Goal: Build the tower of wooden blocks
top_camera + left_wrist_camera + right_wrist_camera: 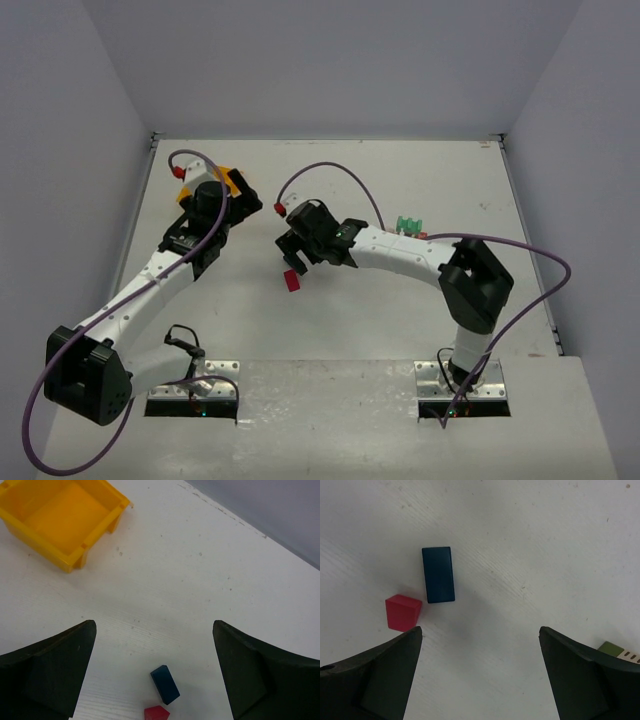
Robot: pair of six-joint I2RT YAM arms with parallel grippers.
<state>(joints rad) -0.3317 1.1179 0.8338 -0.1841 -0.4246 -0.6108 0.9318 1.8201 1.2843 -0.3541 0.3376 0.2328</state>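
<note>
A dark blue block (438, 575) lies flat on the white table, with a red block (402, 612) just beside its corner. My right gripper (480, 630) hovers open close above them, nothing between its fingers. Seen from above, the red block (293, 281) sits just under the right gripper (290, 250). My left gripper (154, 625) is also open and empty; in its view the blue block (165, 684) and the red block (156, 713) lie low between its fingers. Teal blocks (407, 224) stand behind the right forearm. An olive block (611, 648) peeks past the right finger.
A yellow-orange plastic tray (75, 555) stands at the back left, its inside showing nothing, partly under the left gripper (243, 203) in the top view. Purple cables loop over both arms. Grey walls close in the table on three sides.
</note>
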